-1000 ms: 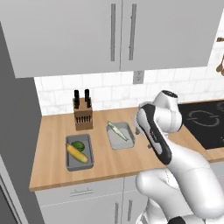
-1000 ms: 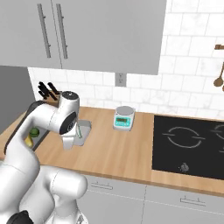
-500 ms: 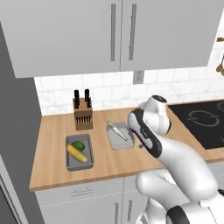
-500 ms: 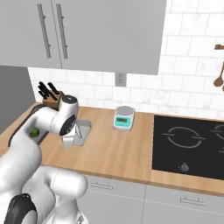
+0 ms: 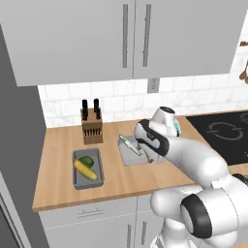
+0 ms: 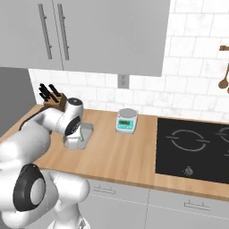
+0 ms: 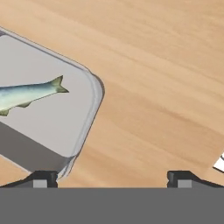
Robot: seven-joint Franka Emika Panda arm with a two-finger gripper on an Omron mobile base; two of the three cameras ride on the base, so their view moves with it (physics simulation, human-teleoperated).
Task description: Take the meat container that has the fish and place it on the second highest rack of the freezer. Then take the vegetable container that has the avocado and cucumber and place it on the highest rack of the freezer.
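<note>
In the left base view the white arm bends low over the wooden desk [image 5: 63, 186], its hand hanging above the right part of a grey tray [image 5: 133, 154] that holds the fish [image 5: 130, 144]; the tool's fingers show below the wrist here. To the left of that tray, apart from it, a second grey tray [image 5: 89, 178] carries the avocado [image 5: 86, 161] and, just in front of it, the cucumber [image 5: 85, 170]. A knife block [image 5: 91, 128] stands behind them near the tiled wall, and a black cooktop [image 5: 224, 131] lies at the right. In the right base view the hand covers most of the fish tray [image 6: 87, 130], whose far edge shows beside it; a small kitchen scale [image 6: 126, 120] sits near, between tray and cooktop [image 6: 197, 150]. In the hand view the tool [image 7: 112, 178] is released, its two tips spread wide and grasping nothing. The fish tray [image 7: 85, 124] fills the left side with its rounded corner near the left tip, and the fish [image 7: 27, 95] lies up and left of the tool, tail pointing toward the middle; bare desk [image 7: 162, 87] lies between and beyond the tips.
</note>
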